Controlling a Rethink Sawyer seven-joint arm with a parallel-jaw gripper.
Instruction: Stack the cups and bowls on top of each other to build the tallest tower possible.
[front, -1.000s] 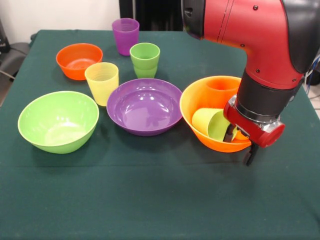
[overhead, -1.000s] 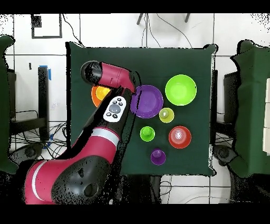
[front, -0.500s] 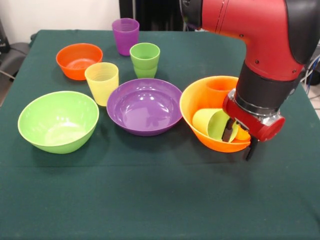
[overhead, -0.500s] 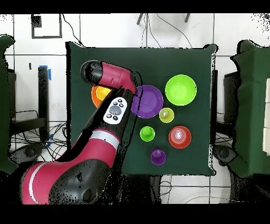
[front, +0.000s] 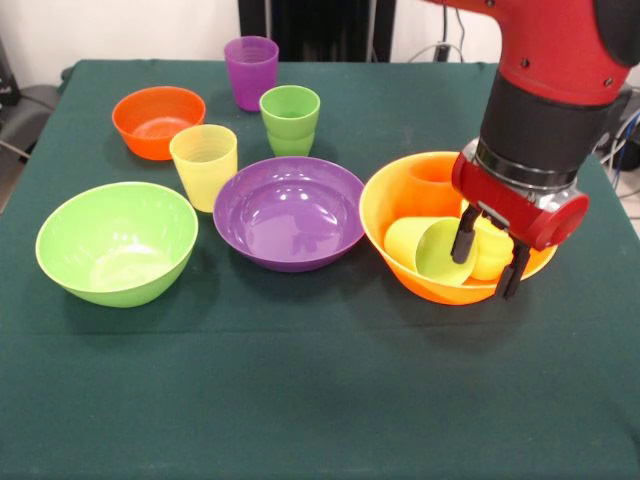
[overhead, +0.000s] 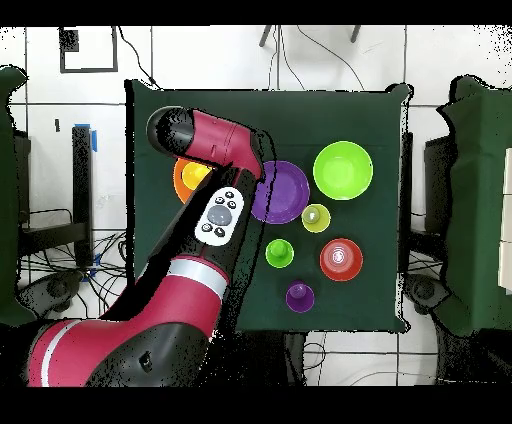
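The big yellow-orange bowl (front: 400, 200) sits at the right, and shows as an orange patch (overhead: 188, 178) beside the arm in the overhead view. Inside it a pale yellow-green cup (front: 425, 250) lies on its side, an orange cup (front: 435, 175) stands at the back, and a yellow-orange cup (front: 490, 250) rests near the front wall. My gripper (front: 483, 278) hangs open just above the bowl's front right rim, with the yellow-orange cup showing between its fingers (front: 463, 238). The arm hides the gripper in the overhead view.
Left of that bowl lie the purple bowl (front: 289, 212) (overhead: 280, 192) and the lime green bowl (front: 117, 242) (overhead: 343, 170). Behind them stand a pale yellow cup (front: 204, 165), a lime green cup (front: 290, 120), a purple cup (front: 251, 72) and a small orange bowl (front: 158, 121).
The gripper has risen from the bowl's front rim and shifted slightly right, so more of the yellow-orange cup shows. The bowls and other cups have stayed put.
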